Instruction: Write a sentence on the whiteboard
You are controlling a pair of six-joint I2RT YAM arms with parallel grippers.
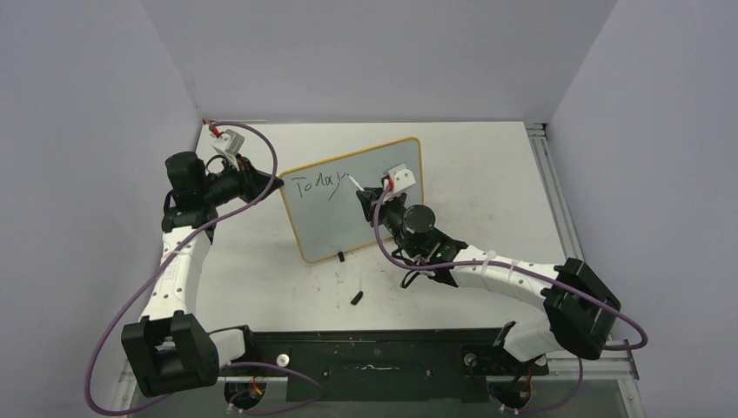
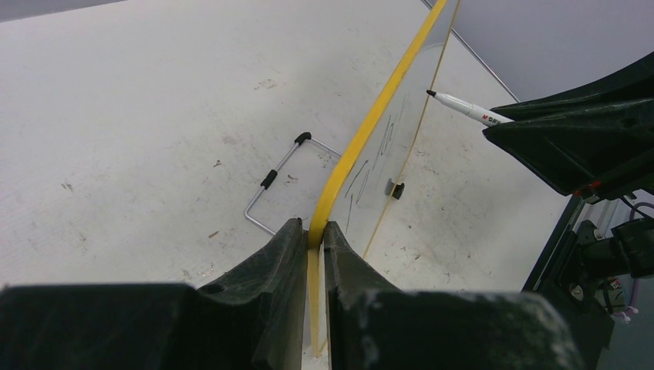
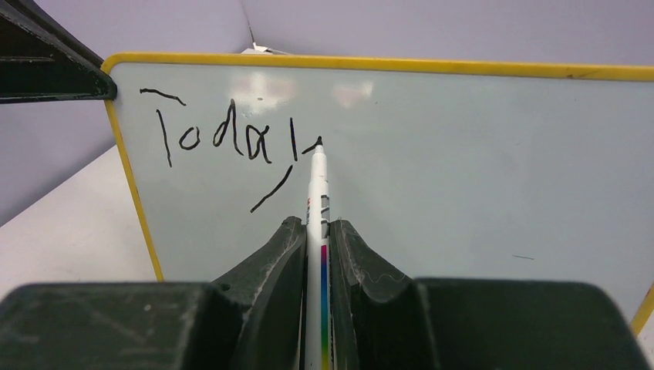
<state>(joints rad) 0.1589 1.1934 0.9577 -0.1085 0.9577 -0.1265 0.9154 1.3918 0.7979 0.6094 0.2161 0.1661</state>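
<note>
whiteboard (image 3: 463, 193) cut off at right — marker (image 3: 317, 181) rear hidden (inside right gripper (image 3: 315, 231)).

- Top external: high above and behind the arm bases, looking down on the whole table (image 1: 487, 165), with the whiteboard (image 1: 348, 222) mid-table.
- Left wrist: at the left gripper (image 2: 315, 228), close, sighting along the whiteboard's frame toward the table's right edge.
- Right wrist: at the right gripper (image 3: 315, 225), close, facing the board's written side along the marker pen (image 3: 316, 193).
- All three share whiteboard and pen.
</note>
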